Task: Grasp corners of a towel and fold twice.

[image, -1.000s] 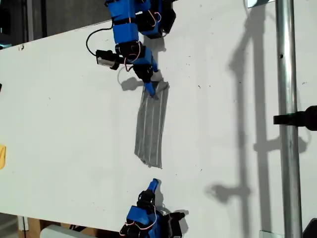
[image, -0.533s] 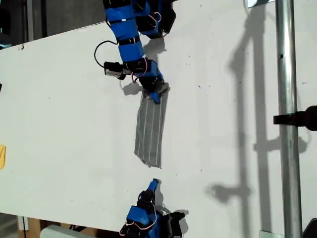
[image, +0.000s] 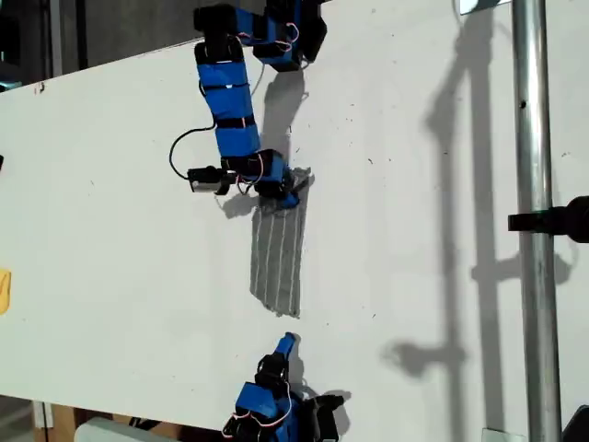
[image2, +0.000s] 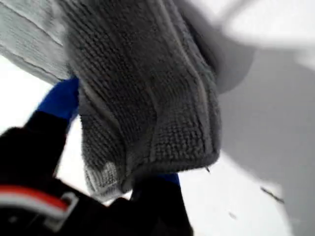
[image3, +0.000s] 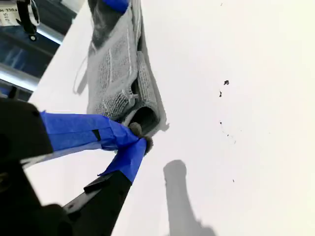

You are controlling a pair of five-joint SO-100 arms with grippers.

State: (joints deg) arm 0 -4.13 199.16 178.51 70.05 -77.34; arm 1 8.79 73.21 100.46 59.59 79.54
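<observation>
Towel (image: 279, 249) lies mid-counter (image: 110, 230) as a narrow strip, second fold pending; first claw (image: 285, 195) clamped on its far-end corners (image2: 162, 142), second claw (image3: 140, 142) together, empty.

The white flat table (image: 120, 212) lies bare over most of its spread, wide on either side of the narrow grey folded towel with thin white stripes (image: 279, 253), so a gripper could pass freely there. The towel's far end is taken up by my first gripper (image: 283, 195), bunched cloth filling its jaws. Toward the exterior view's right an upright silver metal pole (image: 538, 230) with a black clamp (image: 557, 221) bars that edge.
</observation>
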